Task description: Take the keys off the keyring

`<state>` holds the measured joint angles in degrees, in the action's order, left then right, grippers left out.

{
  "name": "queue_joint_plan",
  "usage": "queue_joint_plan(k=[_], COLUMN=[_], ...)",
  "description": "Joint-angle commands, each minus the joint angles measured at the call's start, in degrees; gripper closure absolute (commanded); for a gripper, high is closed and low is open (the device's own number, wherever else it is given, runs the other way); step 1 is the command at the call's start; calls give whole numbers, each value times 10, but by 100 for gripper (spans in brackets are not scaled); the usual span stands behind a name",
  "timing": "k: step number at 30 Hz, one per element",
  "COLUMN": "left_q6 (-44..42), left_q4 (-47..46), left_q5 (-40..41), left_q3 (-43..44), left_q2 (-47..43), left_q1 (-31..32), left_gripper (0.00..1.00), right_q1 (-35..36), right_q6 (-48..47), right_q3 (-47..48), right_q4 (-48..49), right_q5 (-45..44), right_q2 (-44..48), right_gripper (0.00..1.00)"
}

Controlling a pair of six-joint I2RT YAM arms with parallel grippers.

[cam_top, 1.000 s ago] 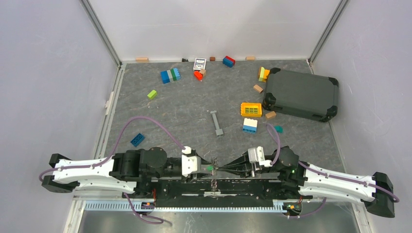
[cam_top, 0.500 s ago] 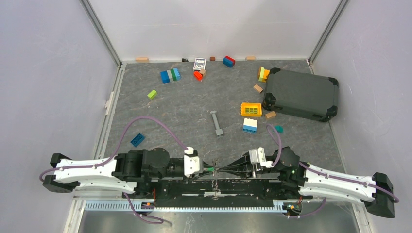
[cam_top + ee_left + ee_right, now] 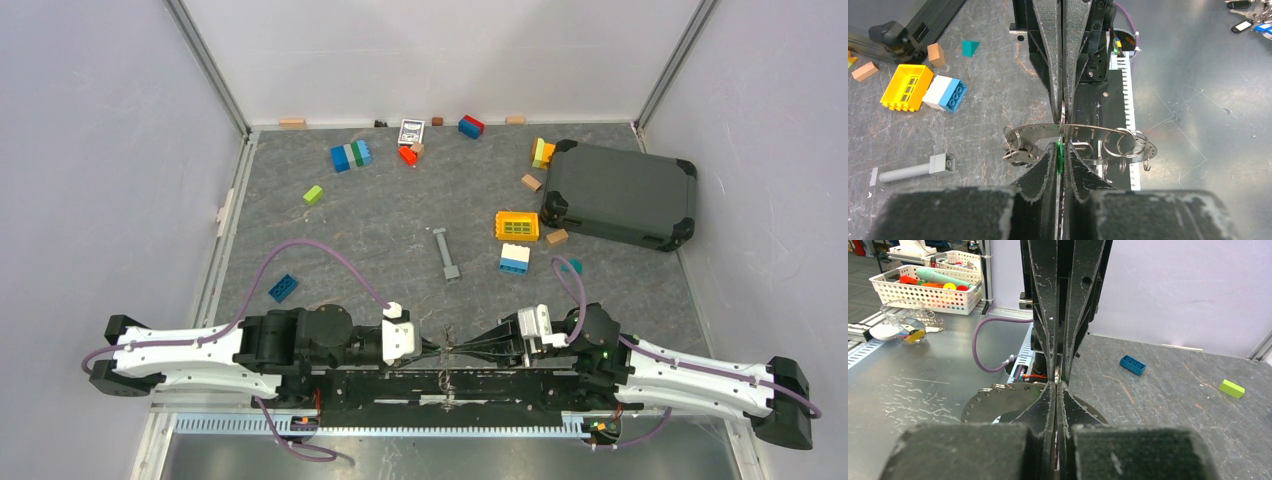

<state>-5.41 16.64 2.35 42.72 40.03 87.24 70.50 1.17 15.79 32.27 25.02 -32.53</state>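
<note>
Green key: head pinched between the left gripper fingers, which stand almost together with only the green edge showing in the slot.
Keyring: seen edge-on as a thin silver sliver, running from just ahead of the left gripper's tips into the right gripper. The right gripper's fingers are pressed together on it, tip to tip with the left gripper.
Other keys: a silver bunch hanging just left of the left gripper's tips, touching a curved perforated plate that crosses between the two grippers.
Loose rings hang from the plate, right of the left gripper's tips.
In the right wrist view the plate lies low and left of the right gripper.
Further out from the left gripper, on its left: grey bar near, then white-and-blue brick and yellow block beyond, just beside each other.
Top view: both grippers meet over the arm bases.
</note>
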Motion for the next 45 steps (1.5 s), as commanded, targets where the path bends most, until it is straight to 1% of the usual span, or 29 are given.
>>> queue_joint_plan(k=[1,7,23,24,27,28,29,31,37,45], left_q6=[18,20,20,19,19,18,17,16,14,2], left_q4=[-21,-25,-46,-46,-41,-39,-38,-35,-32,-46], left_q5=[-9,-15,-21,-21,-14,-13,-13,-12,-3,0], left_q3=[-2,-3,3,4,7,8,8,9,11,11], left_q2=[3,9,23,23,21,20,18,14,2,-12], left_q1=[1,1,2,1,1,1,1,2,1,1], left_gripper=[88,90,90,88,64,58,53,48,47,51], right_q1=[1,1,1,1,1,1,1,1,1,1], right_q6=[-5,-1,7,7,6,6,4,3,0,2], right_q3=[0,-4,-8,-8,-9,-9,-9,-9,-10,-10], right_q4=[53,65,87,86,86,84,83,78,72,72], right_q5=[4,3,4,4,5,4,4,2,1,4], right_q2=[10,9,-9,-10,-8,-7,-5,-2,2,0], right_gripper=[100,100,100,100,100,100,100,100,100,100])
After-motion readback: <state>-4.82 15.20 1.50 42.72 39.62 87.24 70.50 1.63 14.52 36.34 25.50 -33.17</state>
